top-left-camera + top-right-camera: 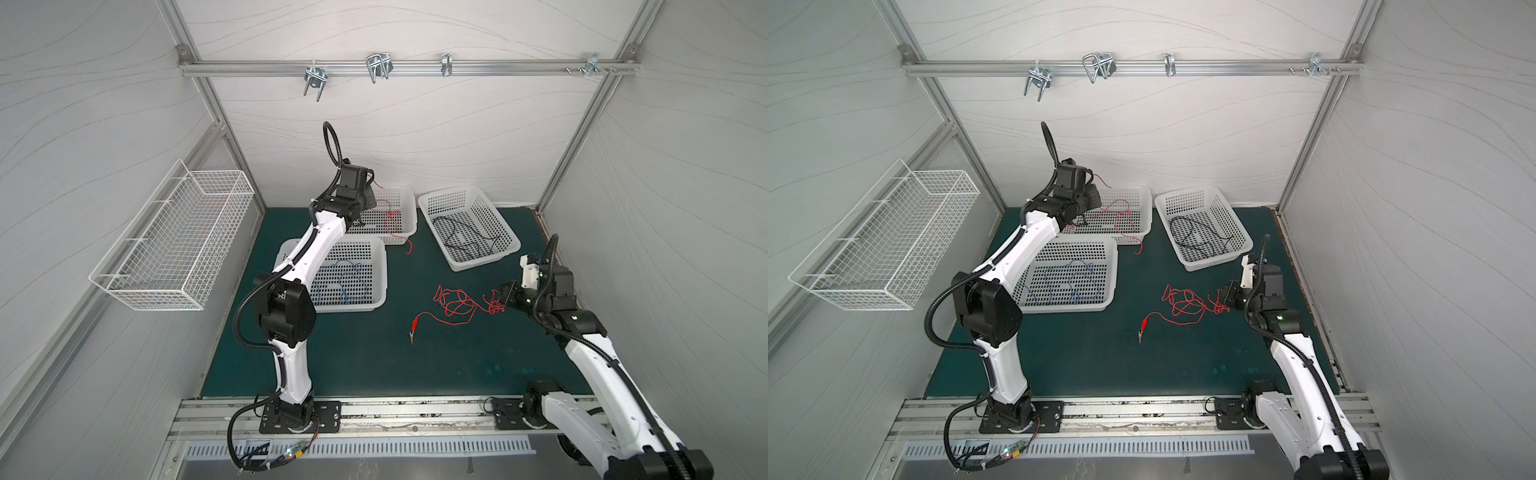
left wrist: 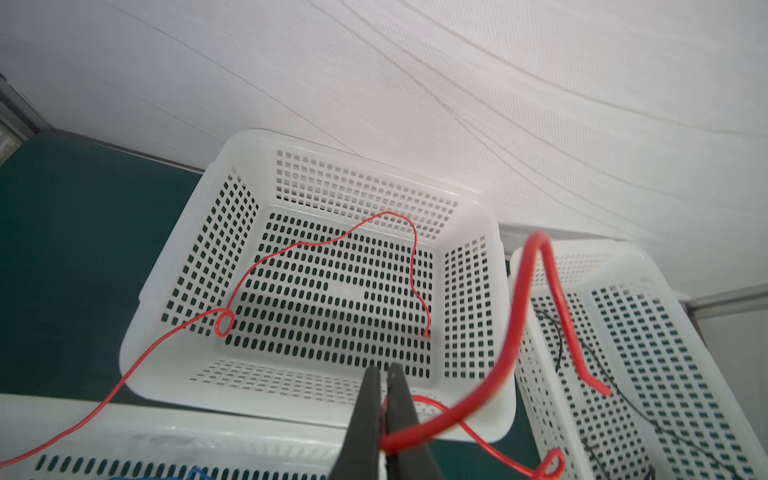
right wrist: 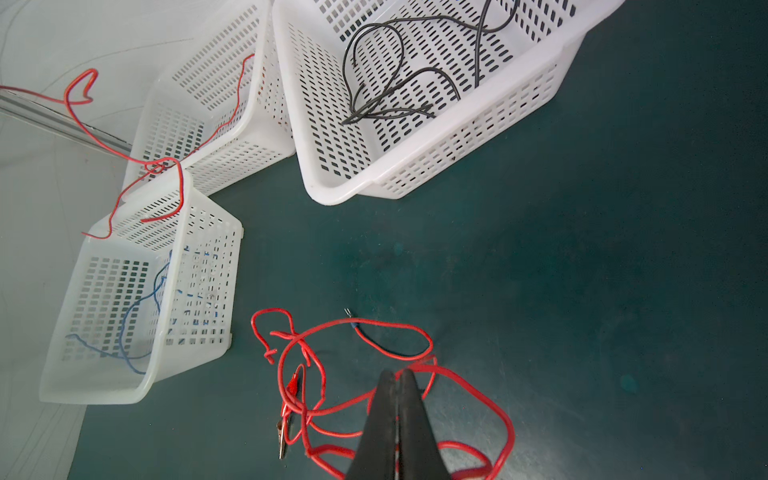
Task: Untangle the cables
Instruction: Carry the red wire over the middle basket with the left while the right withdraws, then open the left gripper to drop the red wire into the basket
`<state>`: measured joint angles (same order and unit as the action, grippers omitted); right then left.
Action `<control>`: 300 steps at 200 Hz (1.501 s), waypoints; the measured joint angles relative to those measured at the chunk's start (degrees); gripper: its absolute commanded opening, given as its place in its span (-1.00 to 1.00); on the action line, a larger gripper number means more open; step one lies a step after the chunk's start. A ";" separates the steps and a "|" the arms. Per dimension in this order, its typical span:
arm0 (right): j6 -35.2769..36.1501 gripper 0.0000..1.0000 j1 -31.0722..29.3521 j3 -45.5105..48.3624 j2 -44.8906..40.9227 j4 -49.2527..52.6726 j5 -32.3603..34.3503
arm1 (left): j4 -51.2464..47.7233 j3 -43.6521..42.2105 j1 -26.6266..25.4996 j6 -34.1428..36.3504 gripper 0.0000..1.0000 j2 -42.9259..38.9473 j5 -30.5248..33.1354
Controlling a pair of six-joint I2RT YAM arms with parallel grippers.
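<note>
The cables (image 1: 457, 301) wear glossy red plastic insulation, the surface (image 1: 374, 353) looks matt green, the baskets (image 1: 482, 257) smooth white plastic

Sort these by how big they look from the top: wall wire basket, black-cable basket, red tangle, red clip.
In a top view:
wire basket (nearer the camera, so unsure)
black-cable basket
red tangle
red clip

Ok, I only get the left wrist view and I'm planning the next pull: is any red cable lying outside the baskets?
Observer: Yes, a red tangle lies on the green mat, just in front of the basket holding the black cable.
Operator: Is the right arm on it?
Observer: The right gripper sits at its right end, jaws shut, seemingly pinching a strand.
Operator: Joined to mine?
Observer: No, the red cable in your left gripper ends beside the far-left basket, apart.
</note>
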<state>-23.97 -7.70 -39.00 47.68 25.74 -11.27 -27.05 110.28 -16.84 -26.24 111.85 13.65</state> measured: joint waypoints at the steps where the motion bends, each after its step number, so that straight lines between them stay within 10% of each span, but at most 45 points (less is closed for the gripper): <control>1: 0.00 -1.00 -0.02 0.00 -0.09 0.11 0.02 | 0.11 0.09 0.00 -0.07 -1.00 0.09 0.04; 164: -1.73 -1.00 -1.46 0.02 -16.59 14.38 3.76 | 1.53 5.44 3.34 -13.20 -1.00 15.74 11.08; 300: -3.26 -1.00 -1.62 0.02 -17.53 15.26 3.72 | -2.08 3.45 3.34 -3.34 0.50 14.88 1.90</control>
<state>-27.22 -9.32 -38.98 30.15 40.99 -7.55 -29.12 113.73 -13.50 -29.58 126.74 15.55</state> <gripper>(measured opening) 0.051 0.727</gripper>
